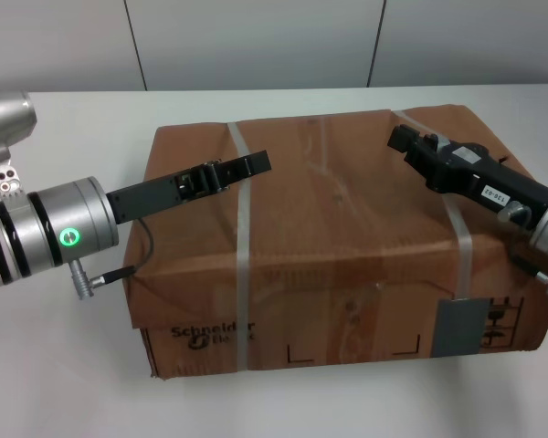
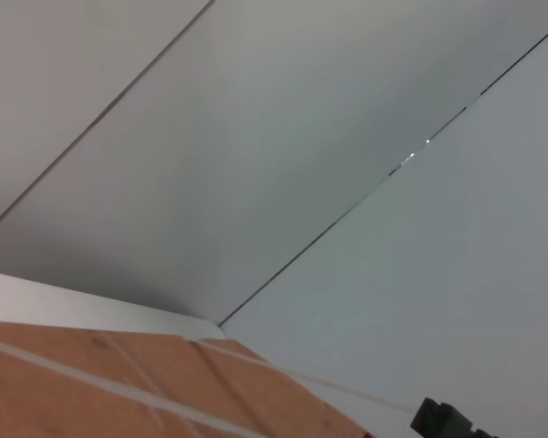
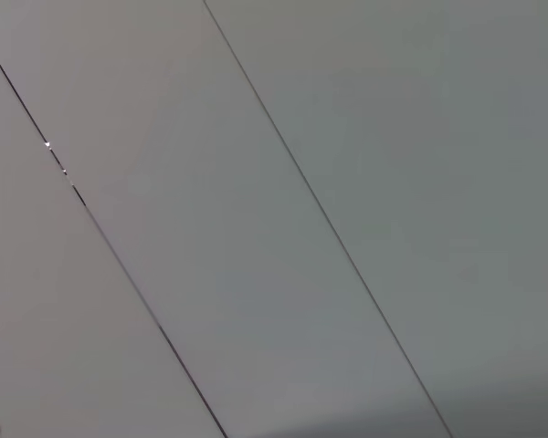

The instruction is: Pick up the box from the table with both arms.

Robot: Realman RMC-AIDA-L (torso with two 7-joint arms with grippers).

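The box is a large brown cardboard carton with two whitish straps, dark "Schneider" print and a grey label on its near side. It stands on the white table. My left gripper reaches in from the left and lies over the box's top near the left strap. My right gripper reaches in from the right and lies over the top near the far right corner. The left wrist view shows the box's top low in the picture, with the right gripper beyond it. The right wrist view shows only wall.
A pale panelled wall stands behind the table. Bare tabletop lies to the left of the box and in front of it. A thin cable hangs from my left wrist beside the box's left edge.
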